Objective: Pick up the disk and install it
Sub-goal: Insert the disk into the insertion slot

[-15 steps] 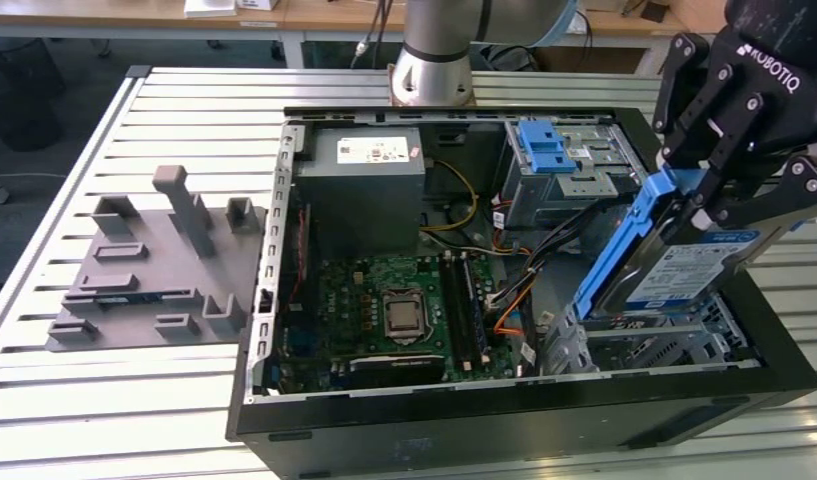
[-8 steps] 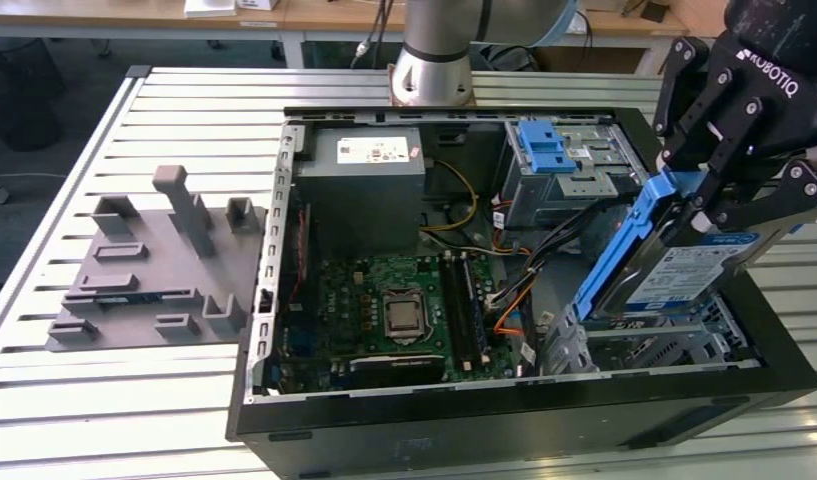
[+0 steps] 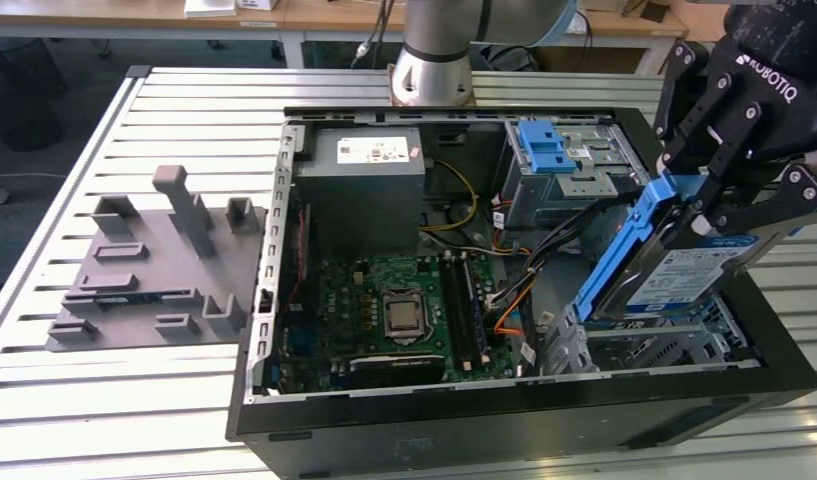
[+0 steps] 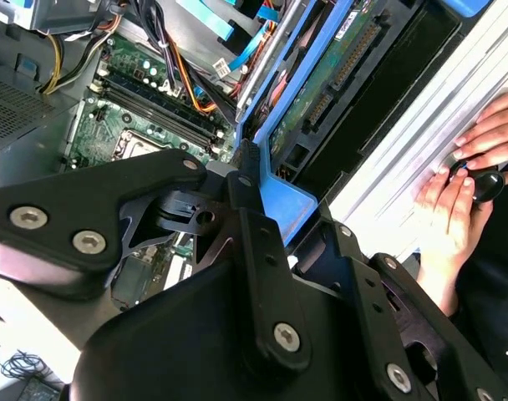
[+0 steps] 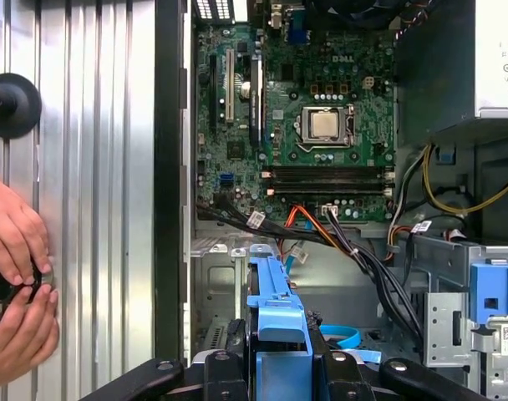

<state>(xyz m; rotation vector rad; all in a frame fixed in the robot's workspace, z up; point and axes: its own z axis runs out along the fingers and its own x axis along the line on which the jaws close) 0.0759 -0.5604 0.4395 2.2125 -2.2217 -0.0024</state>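
- Blue-railed silver metal, the disk (image 3: 682,275) hangs steeply tilted in the end effector (image 3: 742,195), whose fingers are clamped on its upper end.
- It is held over the open computer case (image 3: 515,415), at the exterior view's right, with its lower end at the metal drive cage (image 3: 648,350), beside the motherboard (image 3: 395,300).
- Judged from that, the pick-up is done; installing is not, since the disk is not lying seated in the cage.
- A grey moulded holder (image 3: 155,270) lies on the worktop (image 3: 115,400), well apart from the disk.
- In the first wrist view, a person's hands (image 5: 16,251) rest on the worktop just outside the case.
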